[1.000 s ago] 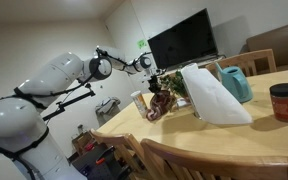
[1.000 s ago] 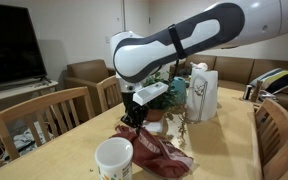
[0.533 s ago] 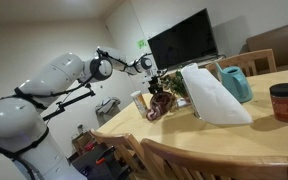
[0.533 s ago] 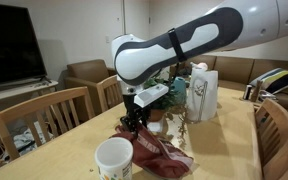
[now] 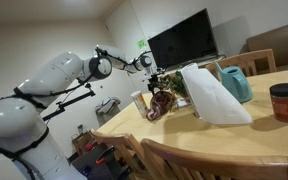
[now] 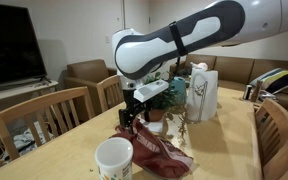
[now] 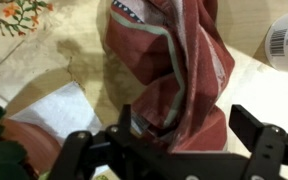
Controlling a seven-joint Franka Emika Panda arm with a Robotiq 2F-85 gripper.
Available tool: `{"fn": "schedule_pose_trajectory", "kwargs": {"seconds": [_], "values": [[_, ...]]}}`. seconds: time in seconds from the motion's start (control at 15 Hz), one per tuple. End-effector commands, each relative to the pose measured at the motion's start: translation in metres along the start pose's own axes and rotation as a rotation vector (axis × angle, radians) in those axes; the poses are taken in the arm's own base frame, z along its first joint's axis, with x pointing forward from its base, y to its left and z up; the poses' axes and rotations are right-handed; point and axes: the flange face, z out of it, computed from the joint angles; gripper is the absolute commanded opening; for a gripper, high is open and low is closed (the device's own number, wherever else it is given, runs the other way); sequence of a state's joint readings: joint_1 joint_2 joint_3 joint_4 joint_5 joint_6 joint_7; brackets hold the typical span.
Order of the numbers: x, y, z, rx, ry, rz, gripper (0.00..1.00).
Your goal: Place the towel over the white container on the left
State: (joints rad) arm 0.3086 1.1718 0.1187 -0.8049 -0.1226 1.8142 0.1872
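The towel [image 6: 156,150] is a dark red cloth with pale stripes, lying crumpled on the wooden table beside the white container [image 6: 114,158], not over it. Both also show in an exterior view, the towel [image 5: 162,103] next to the white container [image 5: 140,102]. My gripper [image 6: 132,121] hangs just above the towel's far end. In the wrist view the towel [image 7: 174,70] runs up between the fingers of my gripper [image 7: 191,125], whose jaws stand wide apart and open. A white tub with a barcode, the white container [image 7: 285,38], sits at the right edge.
A large white slanted object [image 5: 214,95], a teal jug [image 5: 236,82] and a dark red jar [image 5: 284,102] stand on the table. A green plant [image 6: 174,95] is just behind the towel. Wooden chairs [image 6: 54,115] ring the table, and a TV [image 5: 184,40] stands behind.
The jaws have gone from shut on the towel to wide apart, letting the cloth go. The arm has barely moved, and the towel stays on the table.
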Motion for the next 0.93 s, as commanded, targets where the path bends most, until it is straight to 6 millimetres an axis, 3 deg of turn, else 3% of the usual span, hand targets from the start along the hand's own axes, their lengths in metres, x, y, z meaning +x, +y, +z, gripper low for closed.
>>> {"fn": "schedule_pose_trajectory", "kwargs": {"seconds": [0.0, 0.53, 0.87], "values": [[-0.0056, -0.0001, -0.0176, -0.011, -0.021, 0.016, 1.0], [-0.0071, -0.0041, -0.0161, -0.008, -0.039, 0.009, 0.96], [-0.0073, -0.0061, -0.0156, -0.007, -0.04, 0.007, 0.49]]}}
